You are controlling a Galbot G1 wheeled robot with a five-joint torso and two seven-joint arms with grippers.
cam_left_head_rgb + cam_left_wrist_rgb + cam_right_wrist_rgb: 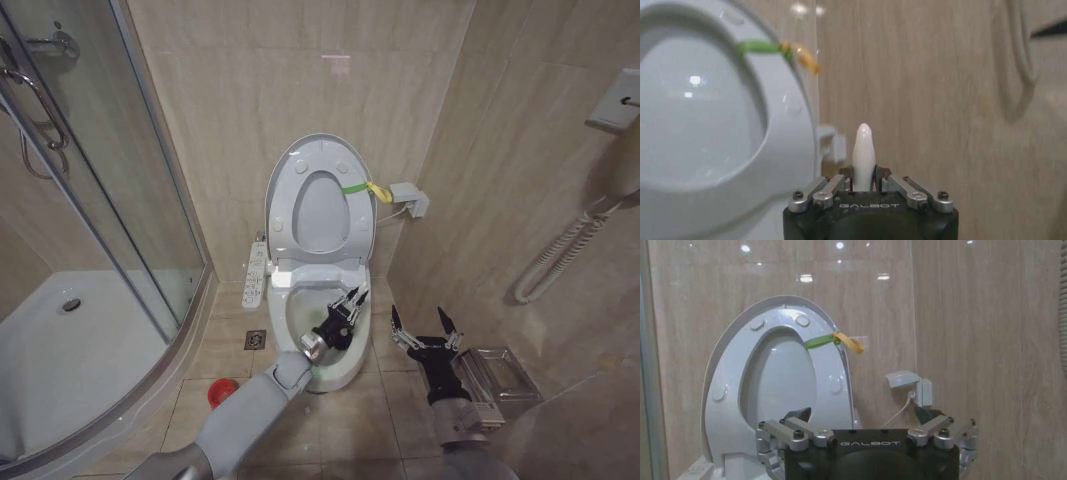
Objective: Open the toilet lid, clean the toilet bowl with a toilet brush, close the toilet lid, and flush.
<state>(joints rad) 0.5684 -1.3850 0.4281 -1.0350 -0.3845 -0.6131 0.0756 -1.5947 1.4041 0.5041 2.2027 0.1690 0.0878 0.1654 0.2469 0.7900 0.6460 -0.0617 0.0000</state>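
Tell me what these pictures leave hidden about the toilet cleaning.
- Toilet brush: the left wrist view gives its white handle tip; the left gripper hides the bristle head.
- Toilet bowl: in the head view the left arm covers much of its inside.
- Right gripper: open beside the bowl, holding nothing.
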